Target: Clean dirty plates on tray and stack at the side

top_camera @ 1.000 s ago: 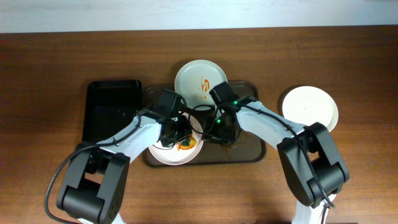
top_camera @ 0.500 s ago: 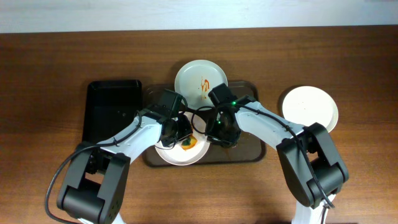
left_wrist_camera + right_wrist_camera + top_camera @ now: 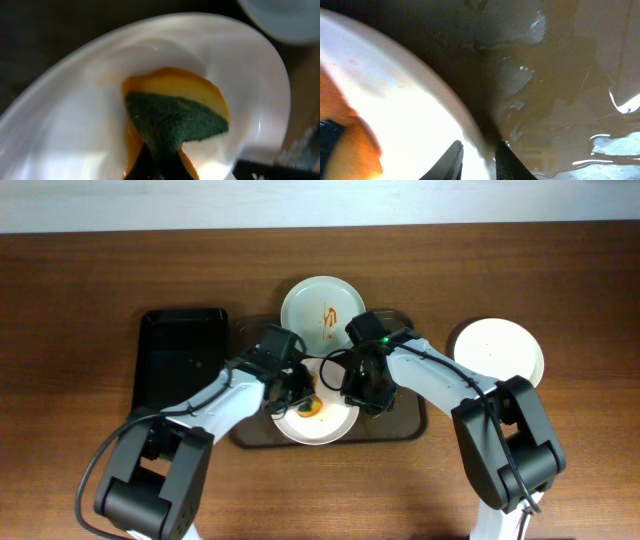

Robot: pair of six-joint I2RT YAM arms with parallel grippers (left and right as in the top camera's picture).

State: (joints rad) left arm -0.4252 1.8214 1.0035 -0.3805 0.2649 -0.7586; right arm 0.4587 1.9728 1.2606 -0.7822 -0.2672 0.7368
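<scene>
A white plate (image 3: 325, 425) lies at the front of the brown tray (image 3: 408, 425). My left gripper (image 3: 297, 392) is shut on a green and orange sponge (image 3: 305, 406) and presses it on that plate; the sponge (image 3: 175, 120) fills the left wrist view on the plate (image 3: 75, 125). My right gripper (image 3: 358, 402) is shut on the plate's right rim (image 3: 470, 125), one finger on each side. A second plate (image 3: 322, 308) with orange sauce streaks sits at the tray's back. A clean white plate (image 3: 499, 352) lies on the table to the right.
A smaller black tray (image 3: 180, 360) stands to the left of the brown one. The brown tray's wet floor (image 3: 555, 75) shows in the right wrist view. The wooden table (image 3: 90, 290) spreads around.
The front plate has slid to the right on the tray, with both grippers moving right along with it. The sponge stays pressed on it.
</scene>
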